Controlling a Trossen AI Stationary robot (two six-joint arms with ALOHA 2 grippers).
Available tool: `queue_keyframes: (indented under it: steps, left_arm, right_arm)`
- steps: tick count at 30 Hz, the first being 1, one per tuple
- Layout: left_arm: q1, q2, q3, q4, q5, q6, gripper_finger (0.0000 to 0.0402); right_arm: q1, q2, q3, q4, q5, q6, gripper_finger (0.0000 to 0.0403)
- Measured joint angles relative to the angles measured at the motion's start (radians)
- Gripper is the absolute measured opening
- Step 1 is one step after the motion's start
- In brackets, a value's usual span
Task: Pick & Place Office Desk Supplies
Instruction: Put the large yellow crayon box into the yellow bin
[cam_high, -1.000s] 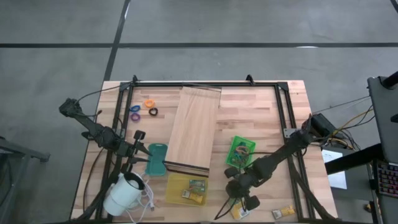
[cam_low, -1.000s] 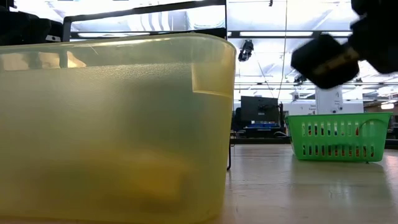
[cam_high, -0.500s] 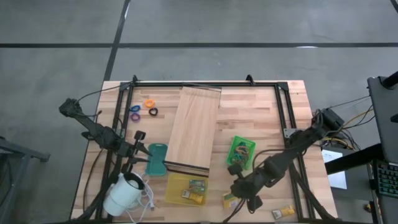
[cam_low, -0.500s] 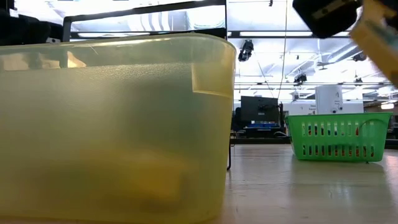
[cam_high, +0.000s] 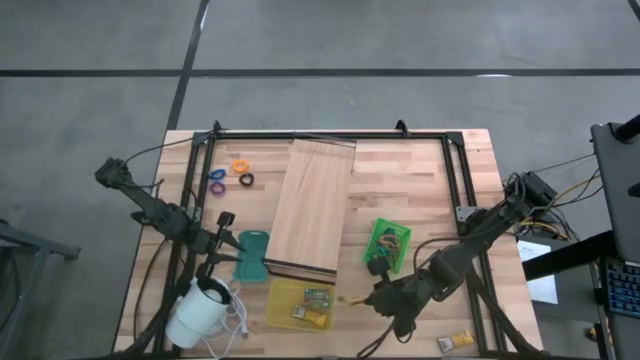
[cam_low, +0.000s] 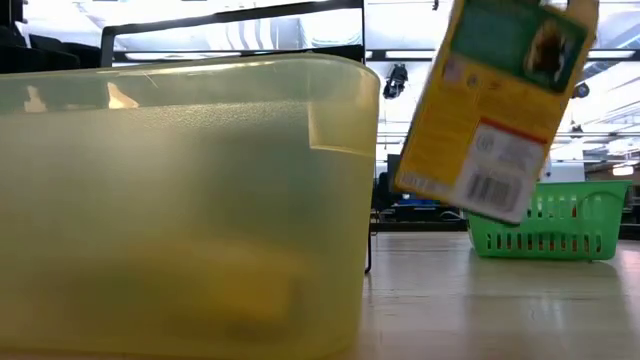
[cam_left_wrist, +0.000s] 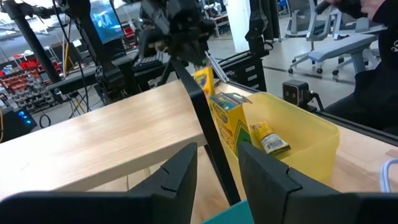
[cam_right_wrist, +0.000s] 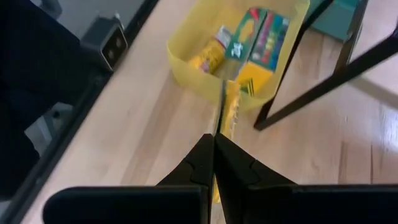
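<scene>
My right gripper (cam_high: 374, 297) is shut on a flat yellow packet (cam_low: 495, 105) with a barcode. The packet hangs beside the yellow bin (cam_high: 276, 312), between it and the green basket (cam_high: 388, 243). The bin holds a crayon box (cam_left_wrist: 227, 118) and small packets (cam_left_wrist: 267, 138). Another packet (cam_high: 455, 342) lies flat near the table's front right. Orange, purple and black rings (cam_high: 240, 167) lie at the far left. My left gripper (cam_high: 226, 240) waits open over a teal thing (cam_high: 250, 256) at the left. My right gripper pinches the yellow packet by its upper edge (cam_right_wrist: 219, 124) between its two fingers, which slant down toward the bin. The packet hangs below them, tilted, clear of the table, its lower end (cam_left_wrist: 204, 79) below the bin's rim.
A long pale wooden board (cam_high: 315, 205) lies across the middle of the table. A white round corded device (cam_high: 198, 312) stands at the front left. A black frame (cam_high: 330, 135) runs along the table's edges, and one of its bars (cam_right_wrist: 323, 87) passes close by the bin.
My right gripper has risen from the table near the front edge and gone toward the yellow bin, turning as it went. The yellow packet has come up off the table with it and now hangs tilted beside the bin.
</scene>
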Motion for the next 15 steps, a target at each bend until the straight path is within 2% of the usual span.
queue_keyframes:
  steps: [15]
  left_arm:
    - [0.000, 0.000, 0.000, -0.005, 0.000, 0.000, 0.0120]
  right_arm:
    - [0.006, 0.000, 0.163, 0.015, 0.011, 0.004, 0.0008]
